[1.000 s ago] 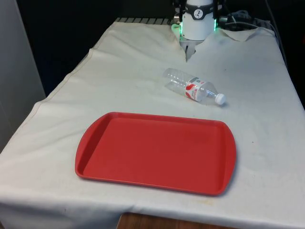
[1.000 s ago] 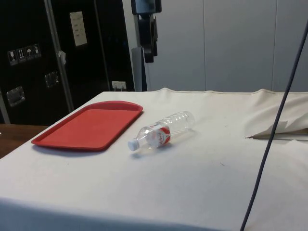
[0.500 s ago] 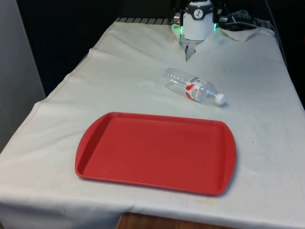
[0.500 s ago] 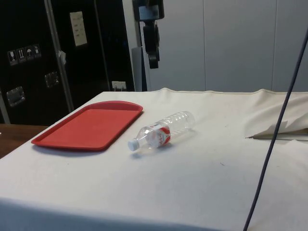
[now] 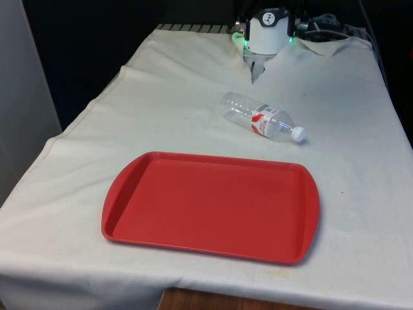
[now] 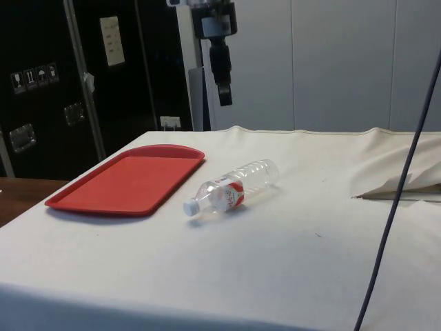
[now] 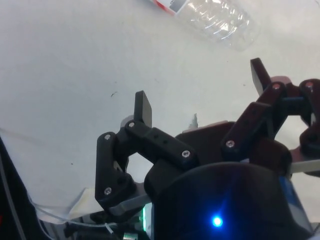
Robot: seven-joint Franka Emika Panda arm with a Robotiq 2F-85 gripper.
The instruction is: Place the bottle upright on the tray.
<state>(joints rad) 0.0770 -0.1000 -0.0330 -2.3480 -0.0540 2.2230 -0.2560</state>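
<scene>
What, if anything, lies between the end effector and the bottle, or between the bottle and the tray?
Nothing visible. The end effector hangs open above the table with only air and bare white cloth between it and the bottle, which lies on its side. Bare cloth alone separates the bottle from the empty red tray.
</scene>
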